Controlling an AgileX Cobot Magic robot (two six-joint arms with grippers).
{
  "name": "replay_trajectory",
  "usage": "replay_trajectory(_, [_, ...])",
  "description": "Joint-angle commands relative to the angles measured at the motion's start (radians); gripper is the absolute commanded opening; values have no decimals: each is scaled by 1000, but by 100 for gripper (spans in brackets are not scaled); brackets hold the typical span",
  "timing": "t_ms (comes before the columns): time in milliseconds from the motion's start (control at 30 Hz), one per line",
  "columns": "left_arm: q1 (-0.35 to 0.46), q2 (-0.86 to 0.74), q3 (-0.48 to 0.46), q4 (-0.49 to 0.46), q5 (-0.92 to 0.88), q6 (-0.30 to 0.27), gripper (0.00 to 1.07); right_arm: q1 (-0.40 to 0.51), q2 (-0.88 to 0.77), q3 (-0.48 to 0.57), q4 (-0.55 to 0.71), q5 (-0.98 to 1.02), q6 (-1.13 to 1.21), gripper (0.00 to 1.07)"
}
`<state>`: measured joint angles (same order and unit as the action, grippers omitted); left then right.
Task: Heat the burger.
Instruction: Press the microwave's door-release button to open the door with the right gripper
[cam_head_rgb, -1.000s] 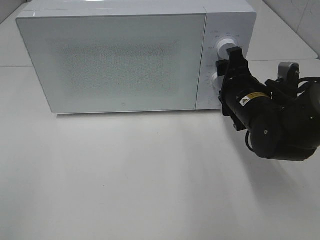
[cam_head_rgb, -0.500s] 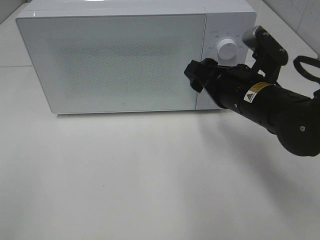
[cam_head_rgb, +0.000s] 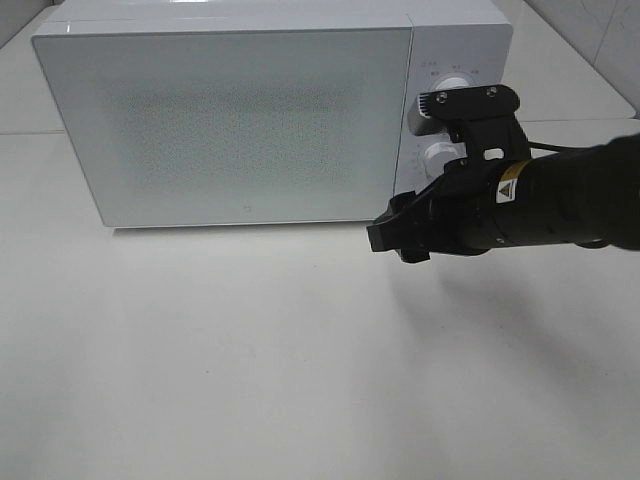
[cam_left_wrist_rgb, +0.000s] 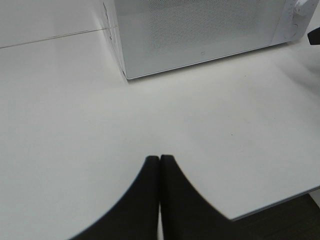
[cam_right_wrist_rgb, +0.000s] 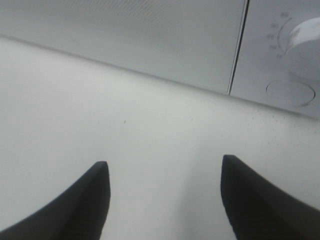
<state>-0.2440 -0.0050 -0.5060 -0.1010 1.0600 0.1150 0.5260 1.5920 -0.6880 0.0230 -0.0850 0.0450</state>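
Now the right hand hangs open before the shut microwave

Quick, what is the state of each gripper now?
Left gripper: closed, holding nothing.
Right gripper: open, holding nothing.

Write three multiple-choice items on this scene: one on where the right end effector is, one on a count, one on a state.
1. Relative to the microwave, where is the right end effector?
A. on top of it
B. in front, low, by the control panel
C. inside it

2. How many knobs show on the panel?
A. one
B. two
C. four

3. The microwave's door is:
A. wide open
B. taken off
C. closed

Answers:
1 B: it sits low in front of the seam between door and panel.
2 B: one knob sits above the other.
3 C: the door lies flush with the panel.
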Motion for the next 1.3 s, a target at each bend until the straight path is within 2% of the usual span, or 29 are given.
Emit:
replay_trajectory(33, [4,-20,1,1,-17,1,0,-4,-10,-77,-12,252,-64,59])
replay_trajectory(67, [4,-20,1,1,-17,1,0,-4,-10,-77,-12,252,-64,59])
replay_trajectory(133, [4,-20,1,1,-17,1,0,-4,-10,-150,-12,442,-85,59])
replay_trajectory(167, [4,-20,1,1,-17,1,0,-4,-10,-150,-12,442,-85,59])
replay_trajectory(267, [4,-20,1,1,-17,1,0,-4,-10,-224,-12,612,-86,59])
replay_trajectory(500, [4,-20,1,1,-17,1,0,-4,-10,-318,-17,711,-70,59])
replay_trajectory(600, [4,-20,1,1,-17,1,0,-8,-10,-355,-60,778,-45,59])
replay_trajectory(667, [4,-20,1,1,-17,1,0,-47,-10,-380,-76,826,6,59])
replay_trajectory(700, [4,-20,1,1,-17,1,0,-47,-10,-380,-76,826,6,59])
replay_trajectory(733, [4,-20,1,1,-17,1,0,-106,-10,-387,-76,849,49,59])
replay_trajectory(767, [4,-20,1,1,-17,1,0,-106,-10,-387,-76,849,49,59])
replay_trajectory(833, [4,-20,1,1,-17,1,0,-195,-10,-387,-76,896,98,59])
replay_trajectory(867, [4,-20,1,1,-17,1,0,-195,-10,-387,-76,896,98,59])
replay_trajectory(900, [4,-20,1,1,-17,1,0,-249,-10,-387,-82,944,119,59])
replay_trajectory(1000, [4,-20,1,1,-17,1,0,-295,-12,-387,-93,1007,164,59])
replay_trajectory(1233, [4,-20,1,1,-17,1,0,-307,-112,-354,-171,1042,252,59])
replay_trajectory(1300, [4,-20,1,1,-17,1,0,-307,-232,-302,-199,1063,265,59])
